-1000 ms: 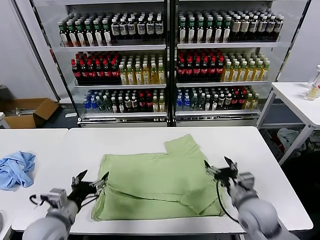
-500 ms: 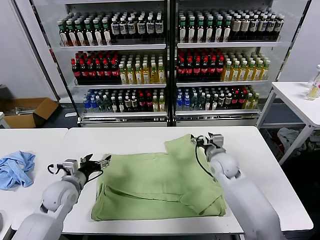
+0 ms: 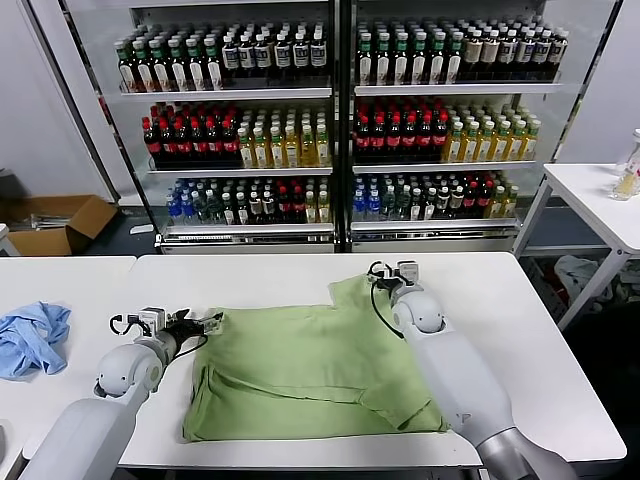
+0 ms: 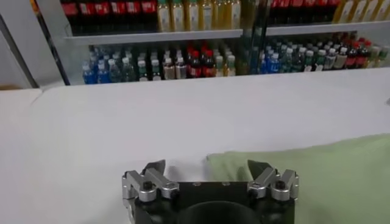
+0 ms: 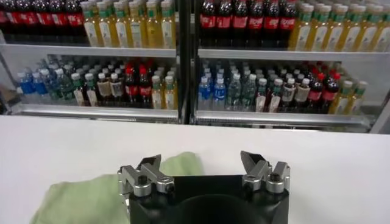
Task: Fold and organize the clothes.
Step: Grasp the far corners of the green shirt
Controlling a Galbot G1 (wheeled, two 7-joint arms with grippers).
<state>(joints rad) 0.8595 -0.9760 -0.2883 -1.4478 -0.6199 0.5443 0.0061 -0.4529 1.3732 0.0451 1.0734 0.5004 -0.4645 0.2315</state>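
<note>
The light green polo shirt (image 3: 315, 365) lies partly folded on the white table (image 3: 250, 275), one sleeve sticking out toward the far right corner. No collar, buttons or chest graphic show. My left gripper (image 3: 205, 324) is open at the shirt's far left corner; in the left wrist view (image 4: 207, 167) the cloth corner (image 4: 304, 176) lies between and beyond the fingers. My right gripper (image 3: 388, 270) is open at the far tip of the sleeve; in the right wrist view (image 5: 202, 161) the green sleeve (image 5: 91, 198) lies under its left side.
A crumpled light blue cloth (image 3: 30, 338) lies on the adjoining table at the left. Shelves of bottles (image 3: 330, 130) stand behind the table. Another white table (image 3: 595, 195) is at the far right, a cardboard box (image 3: 55, 222) on the floor at the left.
Both arms have reached forward from the shirt's near edge. The left gripper moved to the far left corner, the right gripper to the sleeve's far tip. The shirt has not moved.
</note>
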